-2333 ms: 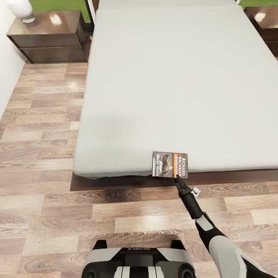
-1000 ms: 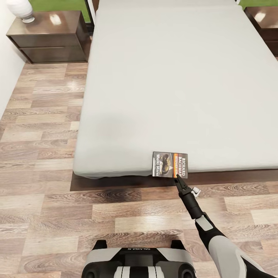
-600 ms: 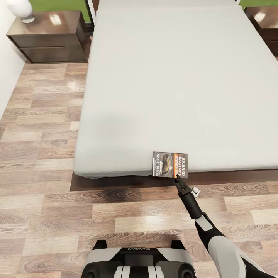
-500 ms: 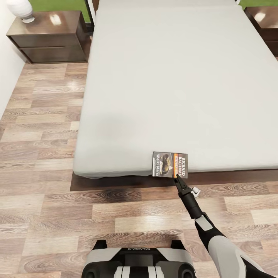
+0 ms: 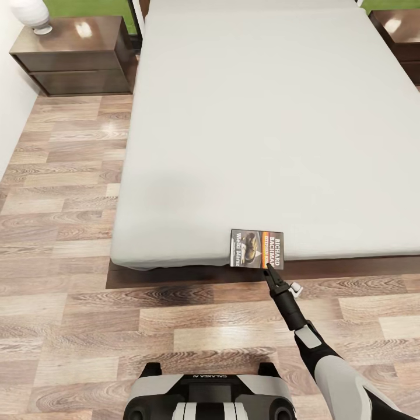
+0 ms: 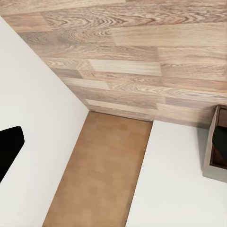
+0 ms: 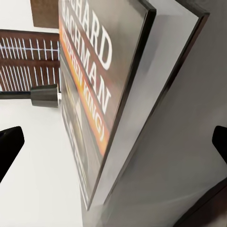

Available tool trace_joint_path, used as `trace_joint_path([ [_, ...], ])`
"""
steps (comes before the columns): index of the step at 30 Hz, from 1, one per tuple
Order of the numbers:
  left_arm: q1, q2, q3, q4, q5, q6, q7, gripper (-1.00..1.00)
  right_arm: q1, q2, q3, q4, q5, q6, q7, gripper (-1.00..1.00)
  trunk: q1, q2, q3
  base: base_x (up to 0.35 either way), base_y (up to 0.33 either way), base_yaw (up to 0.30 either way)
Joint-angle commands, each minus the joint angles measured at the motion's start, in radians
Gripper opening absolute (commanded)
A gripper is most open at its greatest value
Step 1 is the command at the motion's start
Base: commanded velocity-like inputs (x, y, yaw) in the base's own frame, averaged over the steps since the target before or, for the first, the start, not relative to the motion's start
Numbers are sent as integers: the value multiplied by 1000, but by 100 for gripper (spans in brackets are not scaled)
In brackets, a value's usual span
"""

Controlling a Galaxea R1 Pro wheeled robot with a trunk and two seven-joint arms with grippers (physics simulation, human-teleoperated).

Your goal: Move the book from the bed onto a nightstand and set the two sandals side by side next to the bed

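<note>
The dark book (image 5: pixel 257 248) with an orange band is lying flat at the near edge of the light-grey bed (image 5: pixel 256 116). Two dark nightstands (image 5: pixel 73 55) are flanking it.

Light-grey bed (image 5: pixel 256 116), dark orange-banded book (image 5: pixel 256 248), brown wood-grain floor (image 5: pixel 70 303)

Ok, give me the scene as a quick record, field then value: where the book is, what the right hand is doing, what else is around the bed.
room: wood-plank floor, white wall at the head view's left
bed: grey mattress on dark frame
book: on the mattress's near edge, cover up
right hand: at the book's near edge, fingers apart on either side in the right wrist view, not yet closed on it
nightstands: one on each side of the bed's head
white vase: on the left nightstand
</note>
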Motion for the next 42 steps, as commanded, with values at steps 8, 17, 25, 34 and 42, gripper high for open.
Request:
trace_joint_path([
  [8, 0, 0, -10, 1, 7, -3, 1, 100, 0, -1, 2, -1, -9, 11, 2, 100, 0, 0, 0, 0, 0, 0],
  [17, 0, 0, -10, 1, 6, -3, 1, 100, -1, -3, 0, -6, -10, 11, -20, 100, 0, 0, 0, 0, 0, 0],
  [25, 0, 0, -10, 1, 5, -3, 2, 100, -6, -4, -1, -10, -11, 11, -28, 100, 0, 0, 0, 0, 0, 0],
  [34, 0, 0, -10, 1, 5, -3, 2, 100, -10, -5, -2, -11, -11, 11, -31, 100, 0, 0, 0, 0, 0, 0],
  [42, 0, 0, -10, 1, 5, -3, 2, 100, -14, -5, -2, -11, -10, 11, -33, 100, 0, 0, 0, 0, 0, 0],
])
